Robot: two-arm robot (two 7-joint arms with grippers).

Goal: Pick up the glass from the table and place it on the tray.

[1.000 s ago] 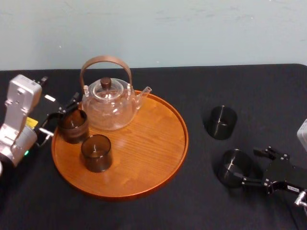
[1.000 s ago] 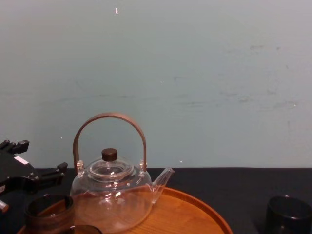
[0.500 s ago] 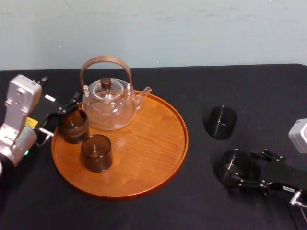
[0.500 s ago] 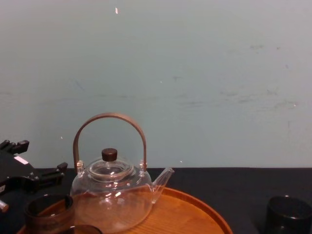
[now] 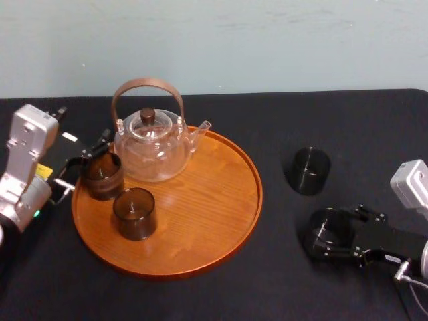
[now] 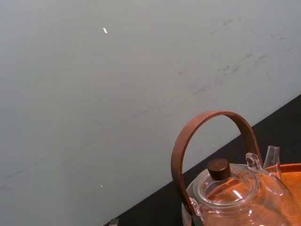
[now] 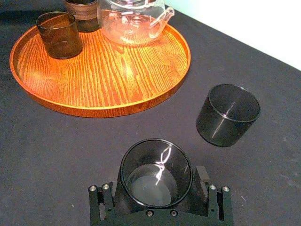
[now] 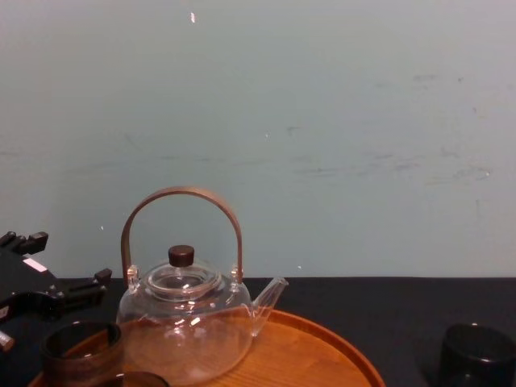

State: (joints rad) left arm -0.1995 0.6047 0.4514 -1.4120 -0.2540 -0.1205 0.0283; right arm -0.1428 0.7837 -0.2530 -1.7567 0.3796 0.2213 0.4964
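The glass [image 7: 156, 172] is seen upright on the table [image 5: 361, 127], right of the tray [image 5: 258, 194], enclosed by the spread, not yet clamped jaws of the right gripper [image 7: 157, 184]; the left gripper [image 5: 81, 167] is parked at the tray's left rim

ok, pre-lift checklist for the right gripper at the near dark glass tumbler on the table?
1. Right gripper around the smoky dark cylindrical glass: ok.
2. Glass upright on the black table: ok.
3. Hold secure: cannot tell.
4. Round orange-brown wooden tray has bare space on its right half: ok.
5. Second dark tumbler stands apart, farther back: ok.
6. Left gripper at the tray's left rim, likely clear of the drop spot: ok.
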